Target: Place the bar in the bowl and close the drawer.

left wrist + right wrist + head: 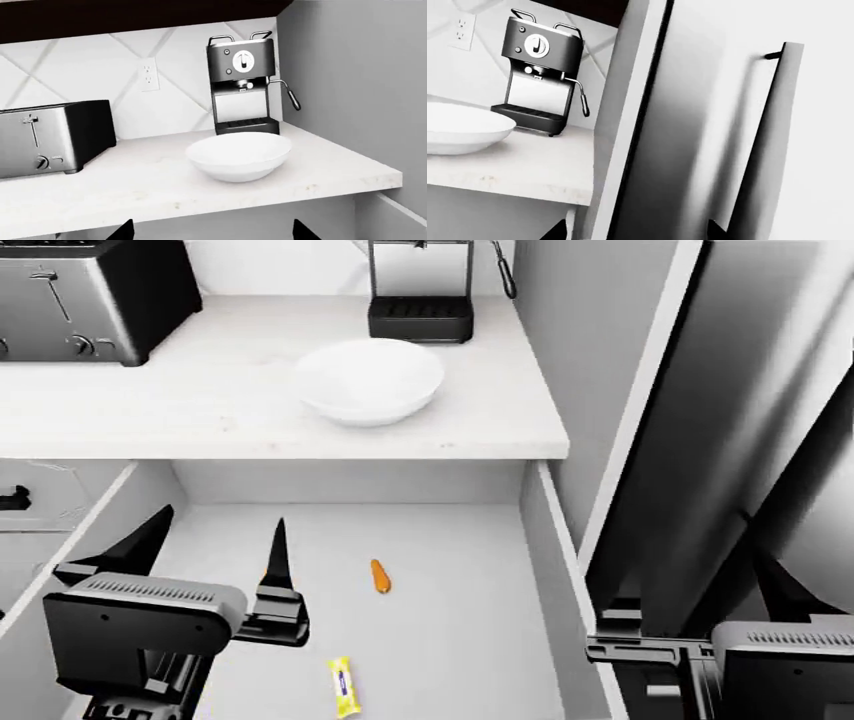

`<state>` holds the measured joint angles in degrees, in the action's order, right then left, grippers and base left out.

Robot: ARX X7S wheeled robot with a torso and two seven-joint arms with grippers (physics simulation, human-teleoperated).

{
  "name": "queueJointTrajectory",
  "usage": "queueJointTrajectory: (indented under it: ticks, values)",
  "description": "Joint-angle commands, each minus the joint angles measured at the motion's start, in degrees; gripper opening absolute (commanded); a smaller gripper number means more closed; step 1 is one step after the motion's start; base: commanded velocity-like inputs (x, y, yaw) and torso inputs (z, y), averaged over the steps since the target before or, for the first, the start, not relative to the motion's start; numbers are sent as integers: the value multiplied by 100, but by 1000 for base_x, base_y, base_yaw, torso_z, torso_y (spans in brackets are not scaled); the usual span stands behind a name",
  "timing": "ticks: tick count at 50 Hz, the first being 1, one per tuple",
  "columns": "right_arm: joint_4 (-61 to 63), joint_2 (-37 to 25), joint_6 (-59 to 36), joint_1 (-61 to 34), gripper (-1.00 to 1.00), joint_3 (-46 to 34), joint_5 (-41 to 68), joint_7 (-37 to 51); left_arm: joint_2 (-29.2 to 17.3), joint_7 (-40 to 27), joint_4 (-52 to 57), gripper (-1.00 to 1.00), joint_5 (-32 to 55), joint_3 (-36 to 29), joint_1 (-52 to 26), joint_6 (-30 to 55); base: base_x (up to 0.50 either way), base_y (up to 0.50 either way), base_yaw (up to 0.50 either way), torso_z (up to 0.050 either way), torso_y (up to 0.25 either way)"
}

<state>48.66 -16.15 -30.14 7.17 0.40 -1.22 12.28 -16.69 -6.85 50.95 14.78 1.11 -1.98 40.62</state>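
The bar (344,687), a tiny pale yellow chunk, lies on the floor of the open drawer (550,560), near its front. The white bowl (368,380) stands empty on the counter above the drawer, in front of the coffee machine; it also shows in the left wrist view (239,155) and the right wrist view (460,130). My left gripper (211,545) is open and empty over the drawer's left part, behind and left of the bar. My right gripper (694,605) is open and empty, outside the drawer's right wall. The drawer's front is out of view.
A small orange carrot-like piece (380,576) lies mid-drawer. A toaster (80,295) stands at the counter's back left and a coffee machine (419,300) at the back right. A tall grey appliance (747,440) with a long handle (757,145) rises to the right.
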Motion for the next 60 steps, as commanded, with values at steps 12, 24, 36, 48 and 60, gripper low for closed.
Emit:
queueJointTrajectory:
  ticks: [12, 24, 36, 48, 60]
  values:
    - [40, -42, -73, -54, 100, -68, 4, 69, -39, -65, 4, 100, 98, 37, -45, 17, 0, 500, 0, 50, 0]
    - [82, -72, -85, -53, 100, -88, 6, 102, -73, -97, 43, 100, 144, 58, -37, 19, -1, 500, 0, 50, 0]
    - [41, -85, -50, -37, 100, -83, 39, 134, -92, -124, -16, 100, 150, 45, -5, -58, -1, 500, 0, 50, 0]
    - [346, -76, -593, -295, 100, 178, 344, 85, -159, -177, -96, 100, 75, 49, -36, -154, -1, 333, 0, 34, 0]
    - [1127, -2339, -3320, -2825, 100, 632, 5294, 2795, -473, -376, 851, 100, 1245, 679, -2353, 2718, 0, 0, 0, 0, 0]
